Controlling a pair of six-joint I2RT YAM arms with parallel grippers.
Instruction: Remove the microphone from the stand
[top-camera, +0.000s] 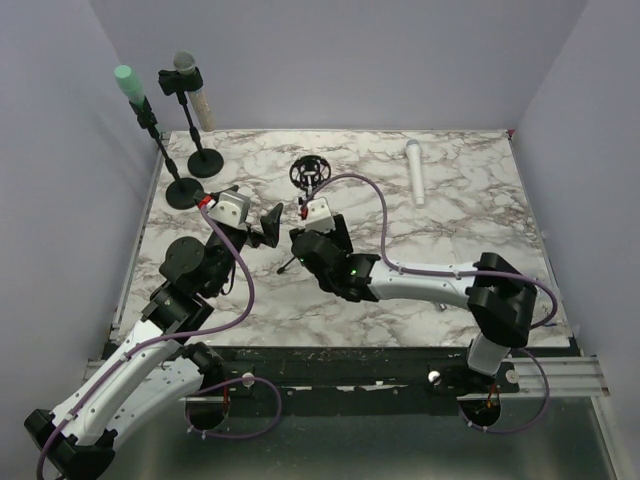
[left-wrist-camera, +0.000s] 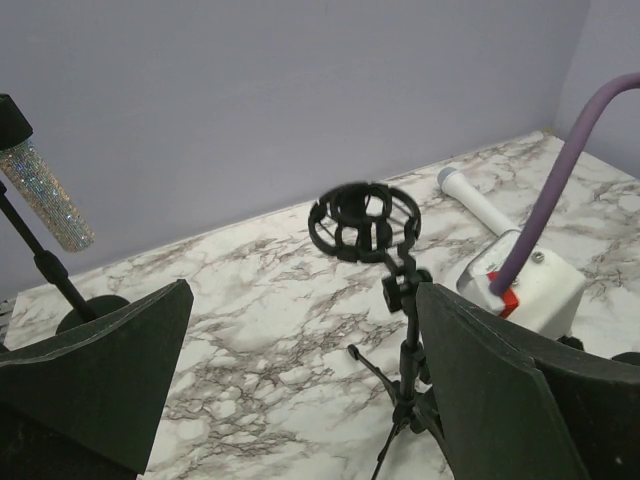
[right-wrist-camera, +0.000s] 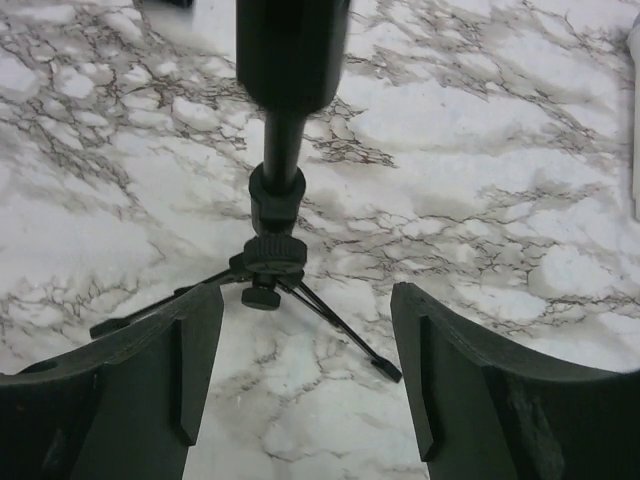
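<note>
A small black tripod stand (top-camera: 309, 174) is at mid-table, and its round cage mount (left-wrist-camera: 362, 220) holds nothing. The white microphone (top-camera: 414, 172) lies flat on the marble at the back right, also seen in the left wrist view (left-wrist-camera: 478, 200). My right gripper (right-wrist-camera: 305, 370) is open, low over the table, with the tripod's hub (right-wrist-camera: 268, 262) and legs just ahead of its fingertips; nothing is between the fingers. My left gripper (left-wrist-camera: 300, 390) is wide open and empty, just left of the stand's pole (left-wrist-camera: 408, 340). In the top view the two grippers (top-camera: 266, 228) (top-camera: 302, 243) sit close together.
Two taller stands on round bases are at the back left: one holds a green-headed microphone (top-camera: 128, 84), the other a glittery one (top-camera: 188, 80), seen again in the left wrist view (left-wrist-camera: 45, 195). Purple walls enclose the marble table (top-camera: 450, 220). The right arm's purple cable (top-camera: 375, 200) arcs overhead.
</note>
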